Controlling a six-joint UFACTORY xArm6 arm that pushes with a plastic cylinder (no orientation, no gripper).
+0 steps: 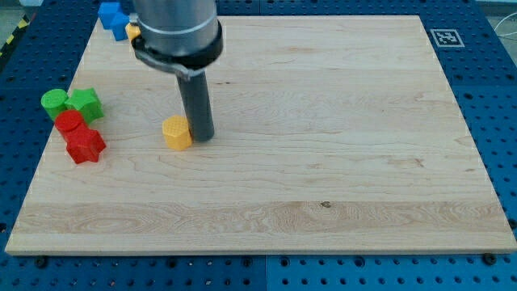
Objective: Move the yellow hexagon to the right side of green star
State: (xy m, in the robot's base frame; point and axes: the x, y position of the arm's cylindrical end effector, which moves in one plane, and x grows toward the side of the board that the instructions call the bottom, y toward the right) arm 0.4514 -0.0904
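Presently, the dark rod's lower end, my tip (202, 137), is seen resting on the wooden board (323, 162) in its left half, about midway between the top edge and the bottom edge. No claw is fitted, so nothing can be said of open or closed jaws; only the plain rod is shown, and it grips nothing. The yellow hexagon (176, 132) is found just to the view's left of my tip — touching it or very nearly so; which of the two cannot be made out. The green star (86, 103) is placed near the left edge of the board, well apart from the yellow hexagon and towards the view's left of it. A green cylinder (54, 101) is set against the star's left side, right at the board's left edge. Just below this pair a red cylinder (69, 122) is seen, and below that a red star-like block (85, 145), the two red blocks touching. At the top-left corner — partly hidden behind the arm's grey body — a cluster of blue blocks (113, 16) is visible, with a small yellow block (132, 31) beside it whose shape cannot be told.
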